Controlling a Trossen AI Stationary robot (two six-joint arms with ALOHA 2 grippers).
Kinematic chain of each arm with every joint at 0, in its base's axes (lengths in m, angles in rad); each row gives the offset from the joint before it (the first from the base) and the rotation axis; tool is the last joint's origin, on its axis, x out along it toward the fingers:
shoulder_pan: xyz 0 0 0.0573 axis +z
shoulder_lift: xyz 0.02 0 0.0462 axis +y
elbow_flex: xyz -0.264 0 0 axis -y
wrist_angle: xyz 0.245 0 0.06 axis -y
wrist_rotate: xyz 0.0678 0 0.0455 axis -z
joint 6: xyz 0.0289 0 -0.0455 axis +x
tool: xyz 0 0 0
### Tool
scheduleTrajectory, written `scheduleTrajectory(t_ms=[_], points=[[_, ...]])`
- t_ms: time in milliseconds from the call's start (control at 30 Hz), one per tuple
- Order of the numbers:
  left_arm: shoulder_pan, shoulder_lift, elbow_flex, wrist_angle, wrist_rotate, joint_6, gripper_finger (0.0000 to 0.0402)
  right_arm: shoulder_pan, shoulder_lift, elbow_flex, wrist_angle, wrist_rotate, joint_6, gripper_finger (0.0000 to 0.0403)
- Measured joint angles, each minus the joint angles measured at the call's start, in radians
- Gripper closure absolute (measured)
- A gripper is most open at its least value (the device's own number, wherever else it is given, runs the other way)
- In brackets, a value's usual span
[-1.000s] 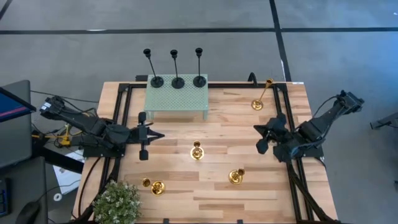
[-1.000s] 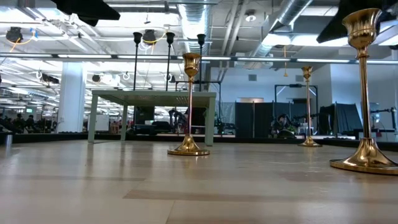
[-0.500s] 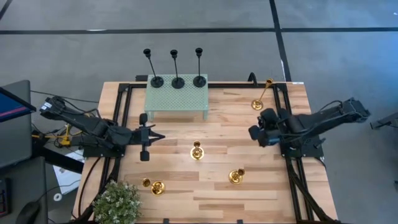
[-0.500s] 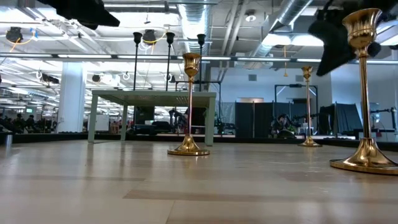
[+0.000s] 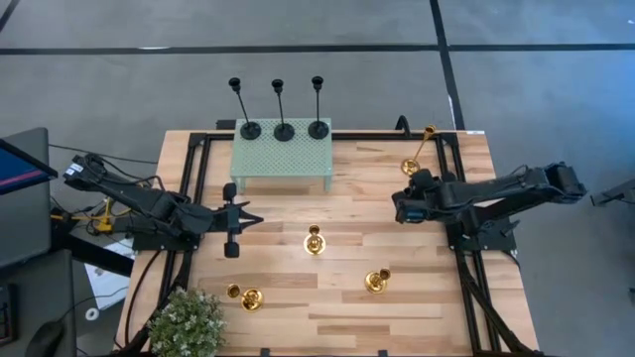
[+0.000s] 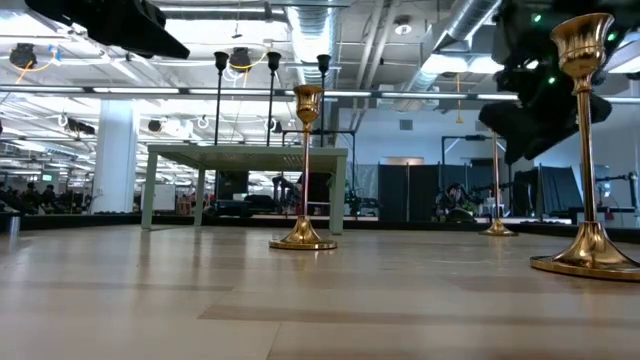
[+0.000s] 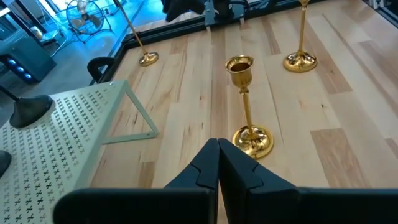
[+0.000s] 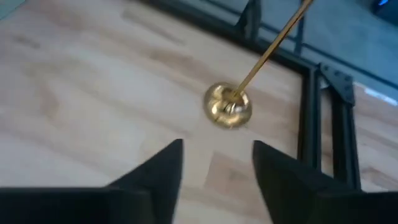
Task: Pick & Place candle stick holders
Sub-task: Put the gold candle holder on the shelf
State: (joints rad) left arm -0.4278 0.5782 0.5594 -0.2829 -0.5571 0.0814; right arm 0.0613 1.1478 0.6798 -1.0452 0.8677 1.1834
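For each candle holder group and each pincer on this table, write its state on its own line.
Black candle holders: three upright on the green stand.
Gold candle holders: four upright on the table, untouched.
Left pincer: shut, empty.
Right pincer: open, facing the far-right gold holder.

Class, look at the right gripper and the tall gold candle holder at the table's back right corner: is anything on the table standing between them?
Nothing visible does. The right gripper, fingers apart, faces the gold candle holder across bare wooden table; the black frame rail lies beyond it.
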Motion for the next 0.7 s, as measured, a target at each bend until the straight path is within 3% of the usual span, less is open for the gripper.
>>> scheduleTrajectory(t_ms=[133,233,500,700], points=[[0.000,0.000,0.000,0.000,0.000,0.000,0.0398,-0.070,0.027,-0.025,0.122,0.061,-0.031,0.0157],[0.000,0.000,0.000,0.000,0.000,0.000,0.0397,-0.129,0.049,-0.042,0.192,0.098,-0.045,0.0136],[0.000,0.000,0.000,0.000,0.000,0.000,0.0397,-0.289,0.087,-0.079,0.258,0.142,-0.051,0.0132],[0.000,0.000,0.000,-0.001,0.000,0.000,0.0396,-0.364,0.083,-0.080,0.424,0.173,-0.185,0.0132]])
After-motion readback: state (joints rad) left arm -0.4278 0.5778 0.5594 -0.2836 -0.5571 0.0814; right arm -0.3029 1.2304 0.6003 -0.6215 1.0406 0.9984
